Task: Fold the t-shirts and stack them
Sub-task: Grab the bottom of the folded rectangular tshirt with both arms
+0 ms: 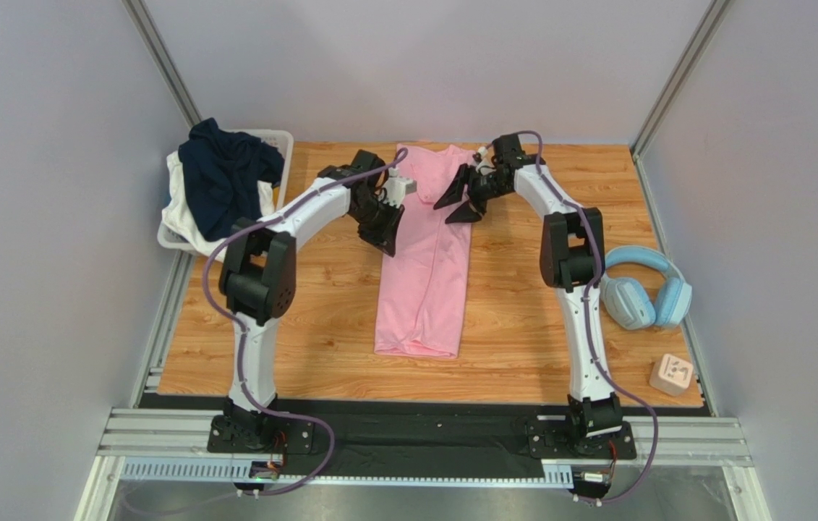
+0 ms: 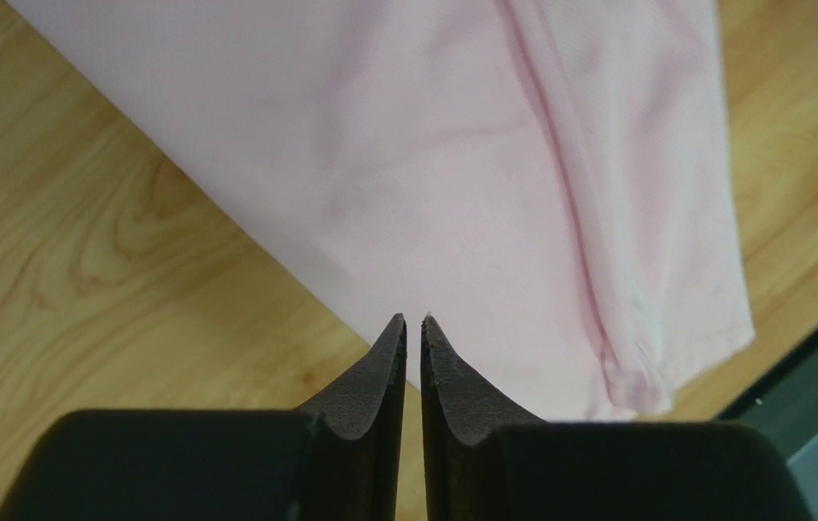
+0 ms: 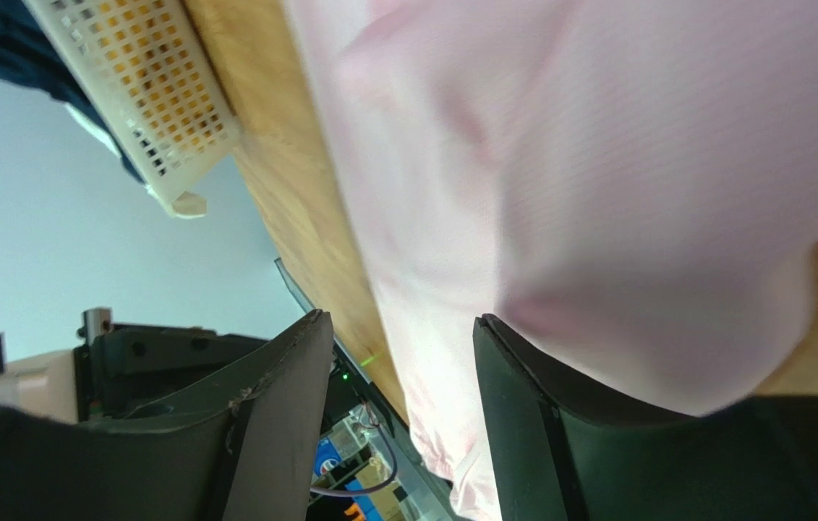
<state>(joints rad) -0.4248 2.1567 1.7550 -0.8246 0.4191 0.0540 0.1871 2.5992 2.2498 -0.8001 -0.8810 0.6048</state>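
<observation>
Treat pink t-shirt (image 1: 424,271), a long folded strip on the counter (image 1: 272,347), as soft, light and limp; grasp at far-end corners, with left fingers (image 2: 380,375) near-closed on nothing, right fingers (image 3: 283,413) parted.

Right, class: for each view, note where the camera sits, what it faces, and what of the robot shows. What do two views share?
Top external: above and behind, looking down on the table; both arms, left gripper, right gripper show.
Left wrist: on left arm, facing the pink t-shirt past nearly closed fingers.
Right wrist: on right arm, faces that shirt and white basket between parted fingers.
Shared: pink t-shirt, all three.
</observation>
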